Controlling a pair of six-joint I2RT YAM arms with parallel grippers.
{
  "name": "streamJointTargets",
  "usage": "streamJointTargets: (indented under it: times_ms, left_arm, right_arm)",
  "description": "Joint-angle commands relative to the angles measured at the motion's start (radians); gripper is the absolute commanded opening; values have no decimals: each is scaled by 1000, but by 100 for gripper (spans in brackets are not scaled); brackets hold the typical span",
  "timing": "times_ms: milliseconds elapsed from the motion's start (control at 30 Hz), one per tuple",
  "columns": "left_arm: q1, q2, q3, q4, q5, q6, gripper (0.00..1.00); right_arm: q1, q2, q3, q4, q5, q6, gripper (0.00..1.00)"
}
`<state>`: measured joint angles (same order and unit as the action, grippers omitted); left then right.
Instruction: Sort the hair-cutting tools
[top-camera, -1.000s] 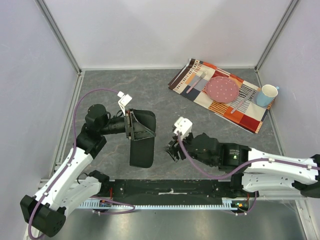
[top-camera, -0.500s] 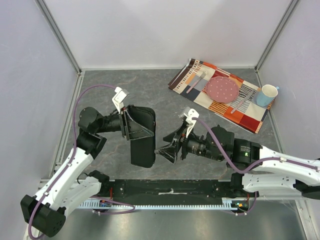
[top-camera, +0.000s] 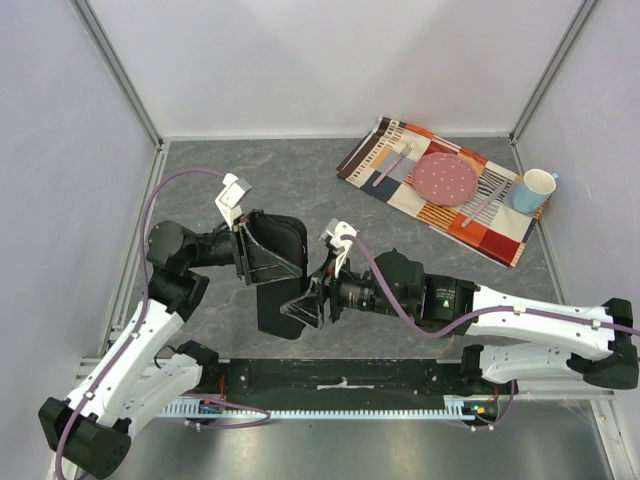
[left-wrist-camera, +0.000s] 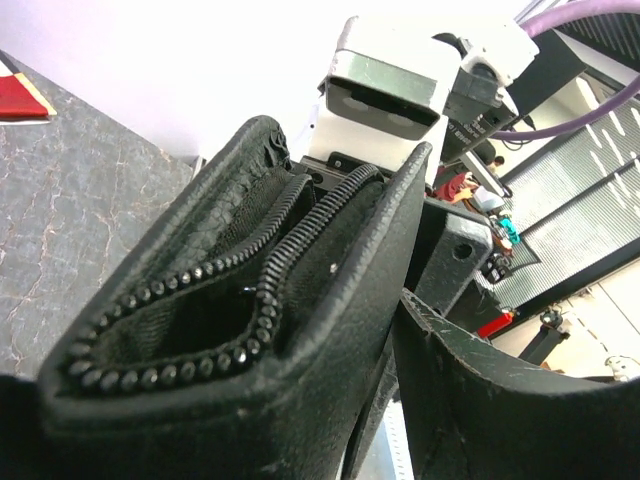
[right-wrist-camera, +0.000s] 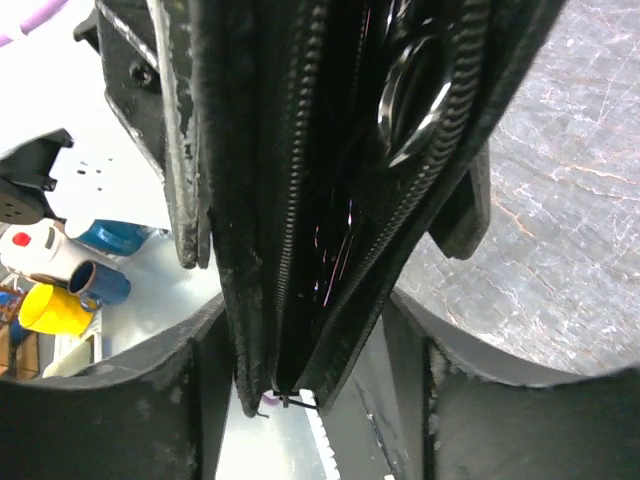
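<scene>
Right wrist view showed one ring handle of the scissors (right-wrist-camera: 413, 95) inside the unzipped black case (right-wrist-camera: 290, 220), just ahead of the right jaws (top-camera: 305, 303). Those jaws straddled the case's end; I couldn't tell whether they pinched it or stood released. The left jaws (top-camera: 265, 258) were clenched on the case, holding it tilted off the surface (top-camera: 400, 230). I judged the scissors light, stiff, slick and pointed, best taken by the ring. The floppy case's mouth could sag shut.
</scene>
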<state>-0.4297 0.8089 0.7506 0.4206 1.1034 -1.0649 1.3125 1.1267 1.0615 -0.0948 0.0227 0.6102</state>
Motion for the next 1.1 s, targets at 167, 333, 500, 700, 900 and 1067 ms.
streamJointTargets:
  times_ms: [167, 333, 500, 700, 900, 1067]
  left_arm:
    - [-1, -34, 36, 86, 23, -66, 2]
    - [-1, -37, 30, 89, 24, -61, 34]
    - [-1, -53, 21, 55, 41, -32, 60]
    - [-1, -85, -3, 47, 65, 6, 77]
    - [-1, -132, 12, -34, 64, 58, 99]
    - [-1, -128, 7, -52, 58, 75, 97]
  right_arm:
    - [-2, -36, 18, 64, 0, -44, 3]
    - [-1, -54, 9, 60, 11, -47, 0]
    - [-1, -90, 21, 43, 17, -56, 0]
    - [-1, -126, 64, -3, -18, -50, 0]
    - [-2, -166, 83, -74, 3, -72, 0]
    - [-1, -145, 81, -49, -21, -64, 0]
